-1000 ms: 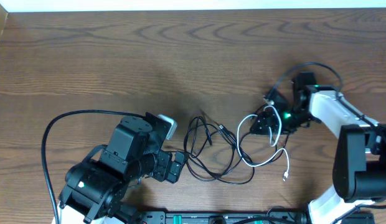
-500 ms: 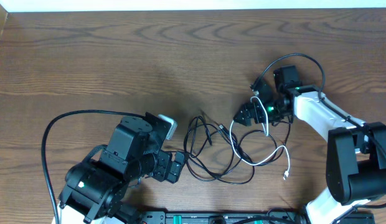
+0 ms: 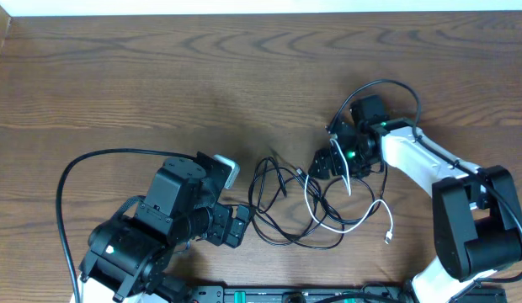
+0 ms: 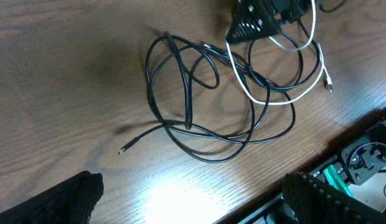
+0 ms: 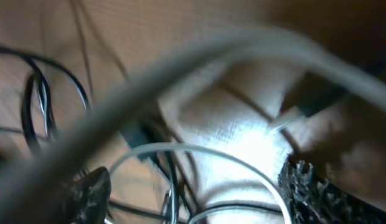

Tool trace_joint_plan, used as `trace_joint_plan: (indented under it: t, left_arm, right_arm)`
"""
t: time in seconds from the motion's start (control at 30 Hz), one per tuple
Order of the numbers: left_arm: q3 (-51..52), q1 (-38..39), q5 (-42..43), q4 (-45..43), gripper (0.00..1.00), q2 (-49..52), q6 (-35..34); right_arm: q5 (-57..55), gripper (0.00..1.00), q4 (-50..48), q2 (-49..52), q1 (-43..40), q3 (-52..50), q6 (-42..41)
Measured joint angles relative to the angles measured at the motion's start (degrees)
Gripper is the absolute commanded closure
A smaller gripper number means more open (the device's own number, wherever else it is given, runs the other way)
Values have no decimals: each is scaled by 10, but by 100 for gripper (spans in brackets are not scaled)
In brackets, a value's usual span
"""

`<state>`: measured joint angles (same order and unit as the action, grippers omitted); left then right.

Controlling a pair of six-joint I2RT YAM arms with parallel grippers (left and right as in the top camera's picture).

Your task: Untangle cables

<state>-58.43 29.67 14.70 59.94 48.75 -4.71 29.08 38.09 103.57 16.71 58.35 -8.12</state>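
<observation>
Cables on the wooden table (image 3: 160, 67): the black cables (image 3: 282, 210) lie in overlapping loops near the middle of the table, towards its near edge, with several strands crossing one another; one thin black plug end (image 4: 123, 149) trails free on the near-left side of the heap; the white cable (image 3: 366, 217) overlaps the right part of the black loops, curls round on the table, and ends in a small plug (image 3: 386, 240) lying clear of the tangle on the near right; one strand of the white cable rises from the loops to the right gripper (image 3: 328, 162) and passes across it, appearing in the right wrist view as a blurred pale band close to the lens; the right gripper is low over the far-right edge of the tangle, its fingers apart with a white loop on the table between them, no strand visibly pinched; a green light (image 3: 352, 154) glows on that arm; the left gripper (image 4: 193, 186) stands just left of the black loops, jaws wide apart and empty, clear of every cable; a thick black lead (image 3: 76, 181) arcs from the left arm across the near-left table.
</observation>
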Motion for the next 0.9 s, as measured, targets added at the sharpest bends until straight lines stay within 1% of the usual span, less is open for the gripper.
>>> trace_joint_plan:
  t: [0.1,0.23,0.27,0.33,0.37,0.47,0.53,0.63,0.77,0.8,0.83,0.87,0.9]
  left_arm:
    - [0,0,0,0,2,0,0]
    - [0,0,0,0,2,0,0]
    - [0,0,0,0,2,0,0]
    - [0,0,0,0,2,0,0]
    - [0,0,0,0,2,0,0]
    - [0,0,0,0,2,0,0]
    - [0,0,0,0,2,0,0]
    - [0,0,0,0,2,0,0]
    - [0,0,0,0,2,0,0]
    - [0,0,0,0,2,0,0]
    - [0,0,0,0,2,0,0]
    - [0,0,0,0,2,0,0]
    - [0,0,0,0,2,0,0]
  right_arm:
    - [-5,14,22,-1,7,0,0]
    - [-16,13,26,-3,15,1,0]
    - [-19,15,24,-3,17,1,-1]
    - [-22,23,17,-4,18,1,-3]
    - [-24,33,10,-4,18,1,-6]
    - [-47,48,-10,-3,18,1,-8]
    - [-63,53,-16,-3,18,1,-8]
    - [-85,56,-17,-3,18,1,-6]
    - [-108,71,-11,-3,18,1,-7]
    - [-111,76,-9,-3,18,1,-7]
    - [-112,83,-6,-3,18,1,-7]
    - [-113,94,-3,-3,18,1,-7]
    - [-115,99,0,-3,18,1,-10]
